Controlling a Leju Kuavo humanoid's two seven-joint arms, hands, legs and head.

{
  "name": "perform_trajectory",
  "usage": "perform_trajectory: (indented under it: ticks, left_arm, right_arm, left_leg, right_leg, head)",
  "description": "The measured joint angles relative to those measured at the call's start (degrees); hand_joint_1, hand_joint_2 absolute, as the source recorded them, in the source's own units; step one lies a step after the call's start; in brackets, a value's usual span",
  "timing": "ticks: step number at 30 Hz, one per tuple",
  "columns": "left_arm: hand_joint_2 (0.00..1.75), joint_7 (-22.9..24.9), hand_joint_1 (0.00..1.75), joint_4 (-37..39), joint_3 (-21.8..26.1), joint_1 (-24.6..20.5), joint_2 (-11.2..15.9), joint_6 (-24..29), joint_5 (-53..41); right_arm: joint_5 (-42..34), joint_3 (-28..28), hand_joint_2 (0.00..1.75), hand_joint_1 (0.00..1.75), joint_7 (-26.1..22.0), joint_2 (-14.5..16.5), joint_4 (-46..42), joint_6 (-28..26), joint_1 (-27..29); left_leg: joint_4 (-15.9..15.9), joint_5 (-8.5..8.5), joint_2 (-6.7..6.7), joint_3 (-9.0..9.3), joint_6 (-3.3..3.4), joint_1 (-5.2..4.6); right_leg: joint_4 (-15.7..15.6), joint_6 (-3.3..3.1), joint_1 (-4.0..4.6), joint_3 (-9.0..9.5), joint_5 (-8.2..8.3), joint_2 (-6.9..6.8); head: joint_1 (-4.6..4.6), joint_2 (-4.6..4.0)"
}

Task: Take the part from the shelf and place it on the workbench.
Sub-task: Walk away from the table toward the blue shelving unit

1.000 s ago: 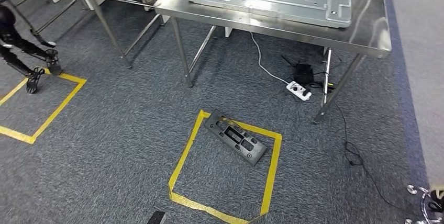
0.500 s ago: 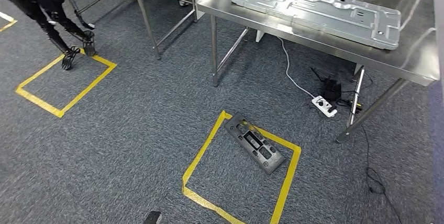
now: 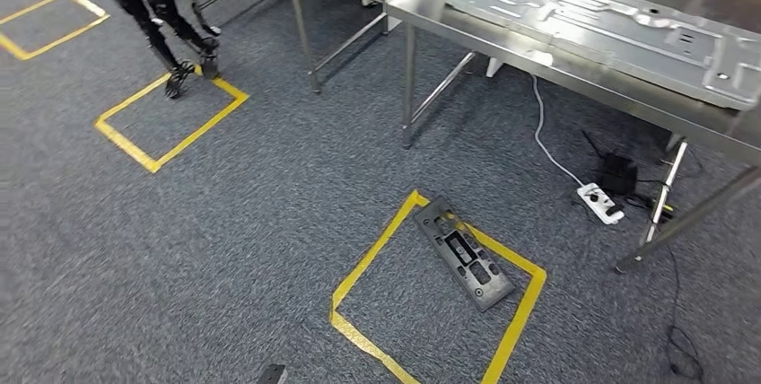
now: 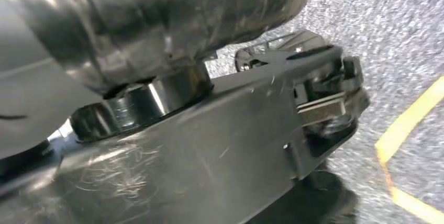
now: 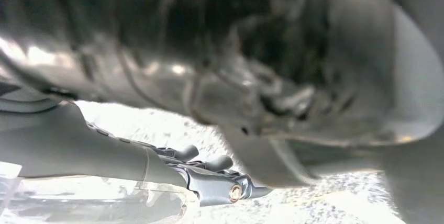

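The whole scene is sliding rightward across the head view, so the robot is turning, not the things. The black part (image 3: 464, 253) is lying flat on the carpet (image 3: 269, 213), across the far edge of a yellow tape square (image 3: 437, 294), lower and further right in the picture than a moment ago. The steel bench (image 3: 574, 70) with its big metal plate (image 3: 619, 30) is sitting beyond it, now cut off at the right edge. A power strip (image 3: 599, 203) is resting under the bench. Another dark robot (image 3: 153, 3) is standing by a second tape square (image 3: 170, 117), further into the picture now. The right hand is set open; I cannot tell how the left hand is set.
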Motion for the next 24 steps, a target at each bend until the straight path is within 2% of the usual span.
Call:
perform_trajectory:
  ticks: [1,2,4,5,7,8,10,12,13,14,15,16,17,19,21,23,24]
  left_arm:
    - [0.00,0.6,0.00,0.0,-0.3,0.0,0.1,-0.7,-1.1]
    - [0.00,1.3,0.00,0.0,-0.7,0.0,0.2,-1.4,-2.2]
    - [0.00,2.8,0.00,0.0,-1.6,-0.2,0.5,-2.6,-4.1]
    - [0.00,3.8,0.00,0.0,-2.1,-0.4,0.6,-3.3,-5.0]
    - [0.00,6.8,0.00,0.0,-3.3,-0.5,0.9,-5.0,-7.2]
    - [0.00,8.5,0.00,0.0,-4.0,-0.5,0.9,-5.8,-8.5]
    - [0.00,11.5,0.00,-0.1,-5.9,-0.6,1.1,-7.1,-11.4]
    - [0.00,13.2,0.00,-0.2,-8.2,-1.1,1.1,-7.9,-14.0]
    - [0.00,13.7,0.00,-0.3,-9.4,-1.3,1.1,-8.0,-15.2]
    - [0.00,14.2,0.00,-0.4,-10.5,-1.4,1.1,-7.7,-16.4]
    - [0.00,14.6,0.00,-0.5,-11.5,-1.5,1.1,-7.3,-17.6]
    - [0.00,14.9,0.00,-0.5,-12.3,-1.5,1.1,-6.7,-18.7]
    - [0.00,15.1,0.00,-0.5,-13.1,-1.5,1.1,-6.2,-19.6]
    - [0.00,15.3,0.00,-0.5,-14.6,-1.7,1.1,-5.5,-20.5]
    - [0.00,15.2,0.00,-0.6,-16.0,-2.0,1.1,-4.9,-21.3]
    - [0.00,14.6,0.00,-0.7,-17.2,-2.0,1.1,-4.2,-22.5]
    - [0.00,14.1,0.00,-0.8,-17.9,-2.0,1.2,-4.0,-23.2]
  right_arm:
    - [-0.4,0.0,0.00,0.00,-0.3,-0.4,0.0,0.0,0.0]
    - [-0.9,0.0,0.00,0.00,-0.5,-0.8,0.1,0.0,0.0]
    - [-1.9,0.0,0.00,0.00,-0.7,-1.5,0.1,0.2,-0.1]
    - [-2.6,0.0,0.00,0.00,-0.5,-1.8,0.1,0.2,-0.1]
    - [-4.5,-0.1,0.00,0.00,0.7,-2.0,0.1,-0.1,-0.3]
    - [-5.6,-0.3,0.00,0.00,1.5,-1.8,0.1,-0.6,-0.4]
    - [-8.1,-0.9,0.00,0.00,3.1,-0.8,0.0,-2.3,-0.5]
    - [-10.5,-1.9,0.00,0.00,3.6,0.2,0.0,-3.9,-0.1]
    - [-11.4,-2.4,0.00,0.00,3.5,0.5,0.0,-4.4,0.2]
    - [-12.3,-2.8,0.00,0.00,3.4,0.8,0.0,-4.8,0.4]
    - [-13.1,-3.2,0.00,0.00,3.4,1.0,0.0,-5.1,0.6]
    - [-13.8,-3.6,0.00,0.00,3.3,1.2,0.0,-5.4,0.7]
    - [-14.4,-4.0,0.00,0.00,3.3,1.4,0.0,-5.7,0.7]
    - [-15.1,-4.8,0.00,0.00,3.4,1.6,0.0,-5.9,0.7]
    - [-15.6,-5.5,0.00,0.00,3.5,1.7,0.0,-5.9,0.8]
    - [-16.6,-6.1,0.00,0.00,3.6,1.9,0.0,-5.8,0.8]
    - [-17.3,-6.4,0.00,0.00,3.6,2.0,0.1,-5.7,0.8]
  left_leg:
    - [-3.0,1.77,0.40,1.66,0.11,0.01]
    - [-7.3,3.56,1.46,3.95,0.32,-0.05]
    - [-13.6,5.57,3.09,7.35,0.89,-0.47]
    - [-14.9,5.70,3.43,7.87,1.20,-0.71]
    - [-15.2,5.79,2.30,7.92,1.86,-0.86]
    - [-15.5,5.96,1.75,8.11,2.15,-0.74]
    - [-16.2,6.41,0.78,8.76,2.83,-0.39]
    - [-16.4,6.54,-0.22,8.81,3.27,-0.40]
    - [-16.3,6.54,-0.87,8.79,3.40,-0.47]
    - [-16.3,6.51,-1.65,8.81,3.44,-0.54]
    - [-16.2,6.46,-2.45,8.85,3.45,-0.59]
    - [-16.1,6.40,-3.26,8.90,3.41,-0.60]
    - [-15.9,6.30,-4.04,8.94,3.32,-0.60]
    - [-15.4,6.00,-5.41,8.65,2.91,-0.63]
    - [-15.2,5.92,-6.48,8.17,2.27,-0.46]
    - [-15.3,6.01,-7.20,7.94,1.62,-0.23]
    - [-14.9,5.69,-6.37,7.76,1.27,-0.30]
  right_leg:
    - [0.0,0.07,0.01,0.08,-0.06,-0.68]
    - [0.0,0.19,0.05,0.22,-0.14,-1.26]
    - [0.0,0.68,0.26,0.52,-0.36,-2.21]
    - [0.0,0.99,0.34,0.66,-0.46,-2.65]
    - [-0.2,1.69,0.39,1.03,-0.55,-3.54]
    - [-0.2,2.03,0.31,1.20,-0.73,-3.36]
    - [2.5,2.49,0.18,0.14,-2.58,-0.89]
    - [9.4,2.51,0.10,-3.24,-5.99,1.91]
    - [12.8,2.47,0.11,-5.05,-7.25,2.39]
    - [14.9,2.42,0.13,-6.26,-7.55,2.60]
    - [15.0,2.35,0.13,-6.54,-6.74,2.71]
    - [12.9,2.25,0.10,-5.80,-4.93,2.90]
    - [9.2,2.11,0.06,-4.27,-2.59,3.52]
    - [2.6,1.82,-0.08,-1.43,-0.02,6.12]
    - [0.5,1.56,0.03,-0.46,0.02,7.49]
    - [0.1,1.12,0.03,-0.13,0.18,6.34]
    - [-0.2,0.82,-0.09,0.12,0.27,5.73]
  head:
    - [-0.02,0.00]
    - [-0.03,0.00]
    - [0.03,0.00]
    - [0.07,0.00]
    - [0.11,0.00]
    - [0.15,0.00]
    - [0.59,0.00]
    - [1.10,0.00]
    - [1.19,0.00]
    - [1.19,0.00]
    - [1.19,0.00]
    - [1.19,0.00]
    - [1.19,0.00]
    - [1.16,0.00]
    - [1.13,0.00]
    - [1.15,0.00]
    - [1.04,0.00]
